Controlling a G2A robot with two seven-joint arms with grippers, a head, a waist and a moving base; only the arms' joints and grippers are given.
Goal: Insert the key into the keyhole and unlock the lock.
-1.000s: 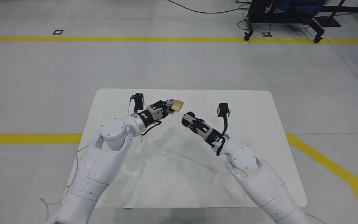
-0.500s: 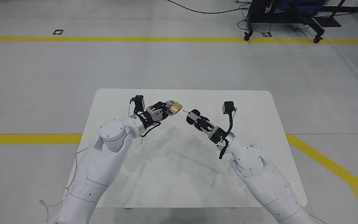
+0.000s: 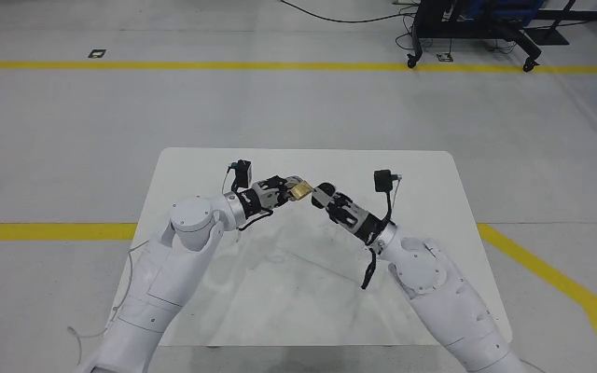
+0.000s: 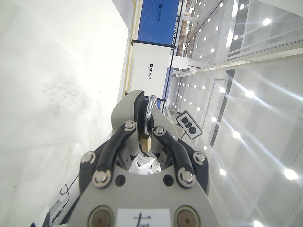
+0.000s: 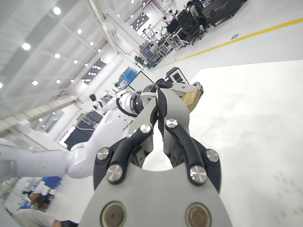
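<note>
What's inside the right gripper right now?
The right gripper is shut, its tips by the brass lock held in the left gripper. Nothing shows between its pads; any key there is covered.

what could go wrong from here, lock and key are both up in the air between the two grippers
1. The padlock is held above the table, pinched only by the left gripper. A sideways push from the right gripper may twist it or knock it loose.
2. The key and keyhole are hidden behind the right gripper's shut fingers, so alignment cannot be checked. A misaligned key could jam against the brass face.
</note>
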